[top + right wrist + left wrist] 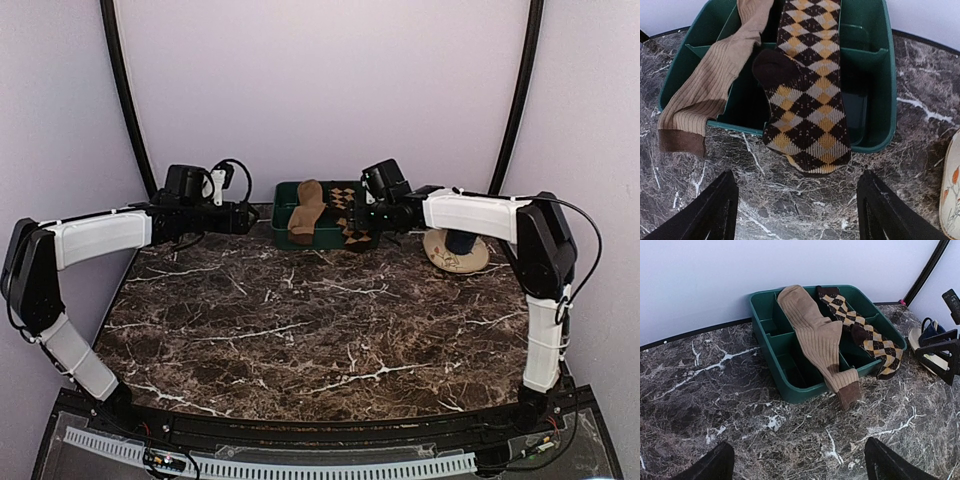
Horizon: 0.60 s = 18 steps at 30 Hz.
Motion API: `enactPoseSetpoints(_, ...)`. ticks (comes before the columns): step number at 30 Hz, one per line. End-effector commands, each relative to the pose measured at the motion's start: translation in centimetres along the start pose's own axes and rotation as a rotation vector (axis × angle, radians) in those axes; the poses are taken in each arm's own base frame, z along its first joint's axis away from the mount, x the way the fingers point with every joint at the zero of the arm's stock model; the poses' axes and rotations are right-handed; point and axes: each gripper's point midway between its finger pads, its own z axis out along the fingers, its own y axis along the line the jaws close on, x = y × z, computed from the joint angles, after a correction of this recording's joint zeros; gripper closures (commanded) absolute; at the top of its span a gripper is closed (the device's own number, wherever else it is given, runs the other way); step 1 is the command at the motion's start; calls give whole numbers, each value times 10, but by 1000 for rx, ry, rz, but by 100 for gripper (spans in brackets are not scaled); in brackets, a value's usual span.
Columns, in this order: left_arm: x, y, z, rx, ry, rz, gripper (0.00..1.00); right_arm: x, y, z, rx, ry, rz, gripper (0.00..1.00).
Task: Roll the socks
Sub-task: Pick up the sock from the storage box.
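Observation:
Two socks lie draped over a green compartment tray (pixel 283 215) at the back of the marble table. The plain tan-brown sock (pixel 307 210) (pixel 817 335) (pixel 710 85) hangs its darker cuff over the tray's front rim onto the marble. The dark brown and tan argyle sock (pixel 352 222) (pixel 862 327) (pixel 810 100) lies to its right, its end also over the rim. My left gripper (pixel 250 217) (pixel 799 462) hovers open to the left of the tray, holding nothing. My right gripper (pixel 358 216) (pixel 797 210) stands open just in front of the argyle sock's end, also with nothing in it.
A cream patterned dish (pixel 456 252) (pixel 932 352) (pixel 952 195) with a dark blue object on it sits right of the tray, under the right arm. The pale wall rises directly behind the tray (pixel 880 145). Bare marble stretches from the tray to the near edge.

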Motion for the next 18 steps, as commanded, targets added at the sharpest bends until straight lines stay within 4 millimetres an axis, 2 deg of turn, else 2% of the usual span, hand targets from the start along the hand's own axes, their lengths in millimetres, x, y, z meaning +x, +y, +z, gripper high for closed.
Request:
enactPoseSetpoints(1,0,-3,-1,-3,20,-11,7,11,2,11,-57,40,117,25)
enactPoseSetpoints(11,-1,-12,4,24,18,-26,8,27,-18,38,-97,92,196,23)
enactPoseSetpoints(18,-1,-12,6,19,18,-21,8,32,-20,52,-147,103,215,22)
